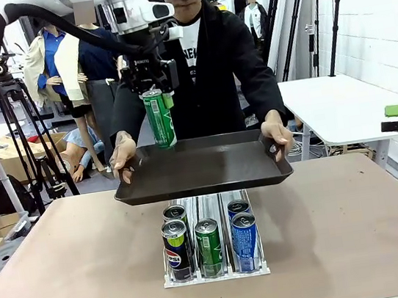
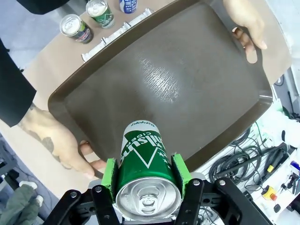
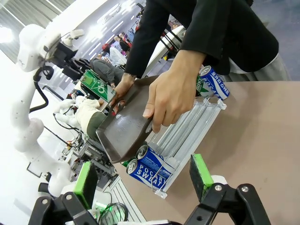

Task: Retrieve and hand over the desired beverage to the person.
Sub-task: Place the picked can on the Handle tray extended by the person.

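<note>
left jaws clamped on green can (image 1: 158,119) above tray (image 1: 209,166) | right jaws wide, empty

I'm looking into a robotics lab or studio: a camera tripod (image 1: 7,88) far left, light stands (image 1: 291,2) by the white brick wall (image 1: 381,19) far right, white worktables (image 1: 341,107), loose cables (image 2: 239,161) on the floor.

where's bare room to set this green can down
The whole tray floor below the green can is bare, between the person's hands gripping its two ends. Crowded: the can rack under its near edge.
</note>
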Available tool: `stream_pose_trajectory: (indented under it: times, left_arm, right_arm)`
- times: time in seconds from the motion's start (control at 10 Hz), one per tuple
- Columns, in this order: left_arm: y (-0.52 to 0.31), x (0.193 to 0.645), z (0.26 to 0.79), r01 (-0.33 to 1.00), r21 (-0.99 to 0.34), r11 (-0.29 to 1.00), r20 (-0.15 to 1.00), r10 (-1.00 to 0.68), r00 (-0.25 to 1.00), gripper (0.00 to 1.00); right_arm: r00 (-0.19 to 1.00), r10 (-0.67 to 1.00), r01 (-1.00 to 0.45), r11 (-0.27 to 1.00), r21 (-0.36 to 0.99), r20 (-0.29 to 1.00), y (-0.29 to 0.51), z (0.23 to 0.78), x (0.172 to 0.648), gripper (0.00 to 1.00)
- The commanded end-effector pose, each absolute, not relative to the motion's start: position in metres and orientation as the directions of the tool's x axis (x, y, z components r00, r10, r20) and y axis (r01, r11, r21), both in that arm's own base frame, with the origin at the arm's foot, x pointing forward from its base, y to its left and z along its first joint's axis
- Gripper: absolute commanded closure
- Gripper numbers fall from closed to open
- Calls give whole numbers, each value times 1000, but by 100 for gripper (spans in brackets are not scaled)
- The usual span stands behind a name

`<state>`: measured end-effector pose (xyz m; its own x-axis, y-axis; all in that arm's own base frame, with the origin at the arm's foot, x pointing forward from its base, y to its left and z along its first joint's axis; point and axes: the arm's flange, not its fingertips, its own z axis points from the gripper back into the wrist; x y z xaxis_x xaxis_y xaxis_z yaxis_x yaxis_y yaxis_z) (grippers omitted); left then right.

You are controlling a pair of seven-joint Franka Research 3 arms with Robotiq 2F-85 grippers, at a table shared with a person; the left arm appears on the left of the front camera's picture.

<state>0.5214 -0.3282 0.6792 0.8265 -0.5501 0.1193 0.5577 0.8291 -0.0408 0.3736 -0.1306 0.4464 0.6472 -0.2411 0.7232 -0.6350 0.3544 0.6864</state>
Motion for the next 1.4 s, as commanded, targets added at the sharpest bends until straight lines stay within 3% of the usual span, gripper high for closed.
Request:
stream_pose_trajectory:
  times: [0.0,1.1,1.2,1.3]
  left_arm:
    - [-336,528,681,555,-20,832,128,-548,827,100]
    - [-336,520,628,554,0,832,102,-551,828,100]
    - [-336,520,629,556,-4,831,102,-552,827,90]
    - [-335,520,630,555,-8,832,105,-552,827,71]
  right_arm:
    - [645,-246,-638,348,687,723,-130,446,373,0]
    - [645,-246,-638,348,687,723,-130,446,373,0]
    - [645,-246,-638,348,687,723,-130,446,373,0]
    - [645,-246,-638,348,687,723,-130,446,373,0]
